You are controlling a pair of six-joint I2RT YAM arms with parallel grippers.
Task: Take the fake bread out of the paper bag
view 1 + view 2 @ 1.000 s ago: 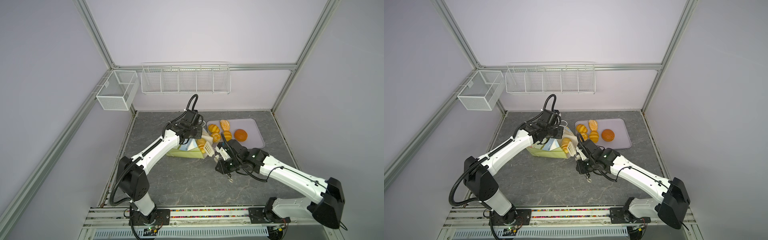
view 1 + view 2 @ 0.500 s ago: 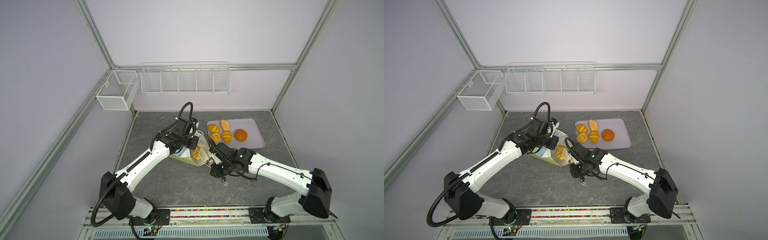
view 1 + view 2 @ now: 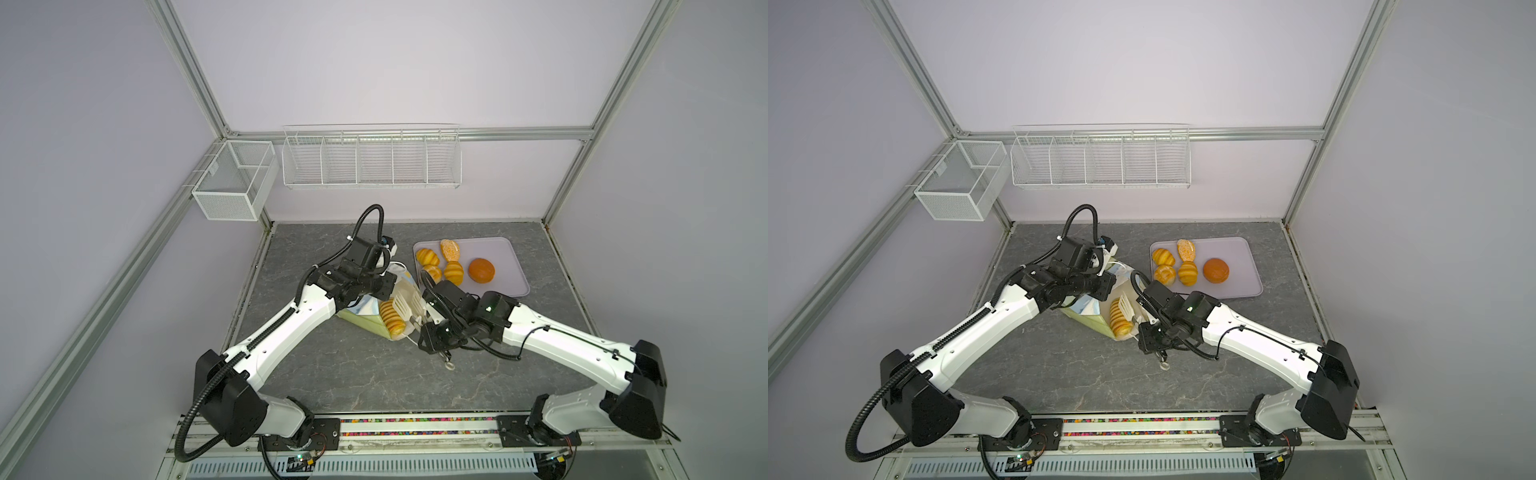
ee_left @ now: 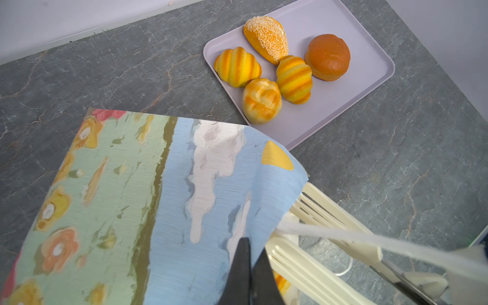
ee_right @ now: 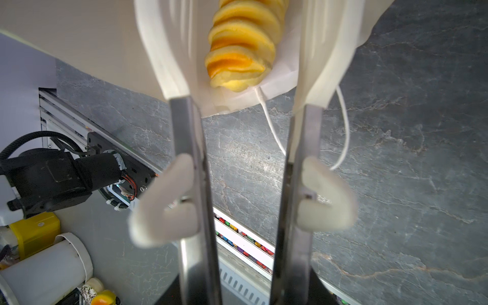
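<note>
The paper bag [image 3: 360, 321] [image 3: 1086, 320] [image 4: 132, 198] lies tilted on its side, printed face up, mouth toward the right arm. My left gripper [image 3: 388, 286] [image 3: 1106, 286] [image 4: 249, 253] is shut on the bag's upper rim. A long striped loaf of fake bread [image 3: 390, 318] [image 3: 1119, 320] [image 5: 243, 52] lies in the mouth, partly out. My right gripper [image 3: 430, 332] [image 5: 245, 293] holds cream tongs [image 3: 401, 305] [image 5: 171, 66]; their blades stand apart on either side of the loaf, without pressing it. Several more pieces lie on the lilac tray [image 3: 507, 266] [image 4: 364, 87].
A white cord handle [image 5: 343, 126] trails from the bag's mouth onto the grey table. A small ring [image 3: 449, 365] lies by the right wrist. Wire baskets [image 3: 370, 166] [image 3: 232, 187] hang on the back wall. The tray sits to the right of the bag and a little behind it.
The bag and the loaf have come toward the front of the table with my left gripper. The tongs' blades have spread apart around the loaf.
</note>
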